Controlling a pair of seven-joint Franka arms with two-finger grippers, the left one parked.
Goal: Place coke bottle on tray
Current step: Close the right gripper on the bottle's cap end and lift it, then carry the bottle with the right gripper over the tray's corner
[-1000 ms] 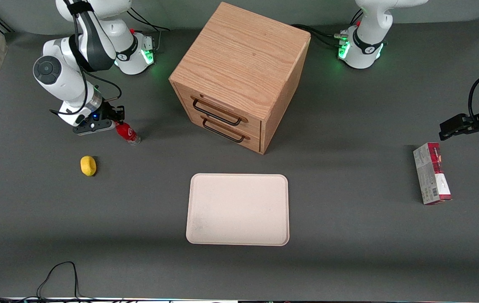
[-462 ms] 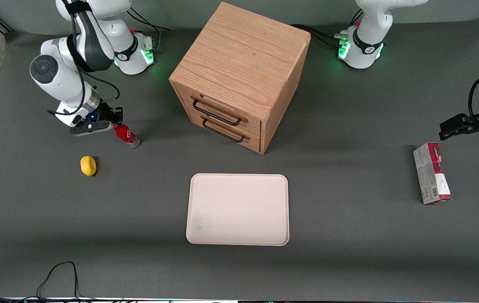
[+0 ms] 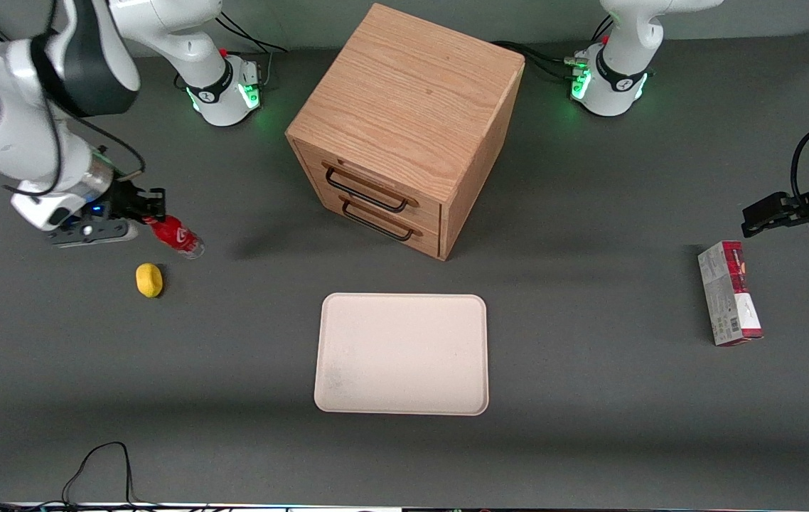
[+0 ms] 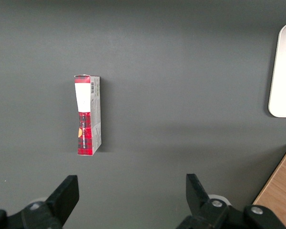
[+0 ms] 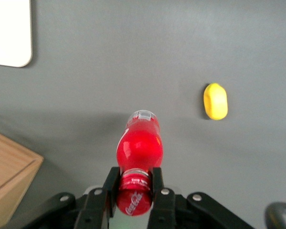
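My right gripper (image 3: 151,217) is shut on the red cap of the coke bottle (image 3: 178,237) and holds it tilted above the table, toward the working arm's end. In the right wrist view the gripper (image 5: 134,183) clamps the cap, and the bottle's red body (image 5: 138,143) and clear base hang free over the grey table. The cream tray (image 3: 402,353) lies flat in front of the wooden cabinet, nearer the front camera; one corner of it shows in the right wrist view (image 5: 9,33).
A yellow lemon (image 3: 149,279) lies on the table just nearer the front camera than the bottle. A wooden two-drawer cabinet (image 3: 404,128) stands mid-table. A red-and-grey carton (image 3: 728,293) lies toward the parked arm's end.
The right arm has lifted the bottle off the table and carried it away from the cabinet, toward the working arm's end.
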